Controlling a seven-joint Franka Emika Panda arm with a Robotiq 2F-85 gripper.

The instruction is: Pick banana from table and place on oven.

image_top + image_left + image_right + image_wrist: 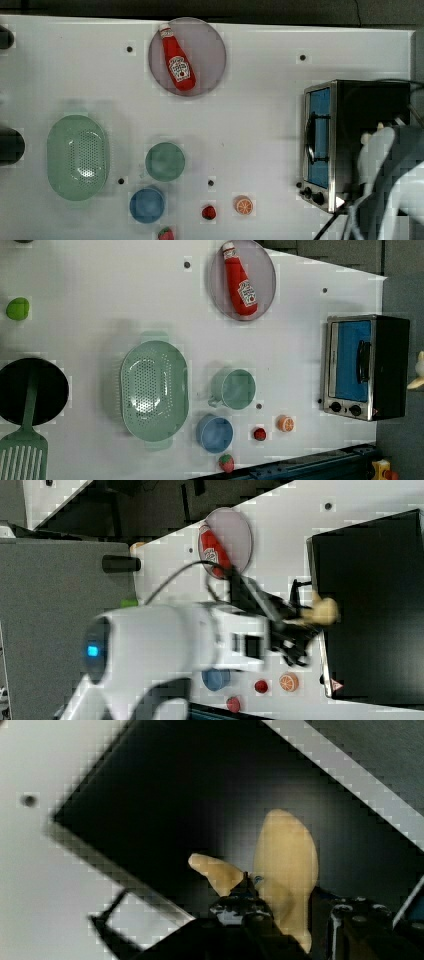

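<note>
The pale cream-yellow banana (287, 855) sits between my gripper's (292, 907) dark fingers (245, 902), which are shut on it. It hangs just over the black top of the oven (165, 805). In the right view the banana (322, 612) is over the near edge of the oven's top (375, 580), at the tip of my gripper (302, 622). In the top view a bit of banana (368, 137) peeks out beside the white arm above the oven (320, 140). The left view shows the banana (419, 372) past the oven (365, 367), at the left view's right edge. The white table (250, 100) lies below.
A ketchup bottle (177, 59) lies on a round plate (210, 45). A green colander (77, 156), a green cup (165, 161), a blue cup (147, 205), an orange slice (244, 205) and strawberries (209, 212) stand on the table. A black pan (31, 390) and spatula (22, 455) show in the left view.
</note>
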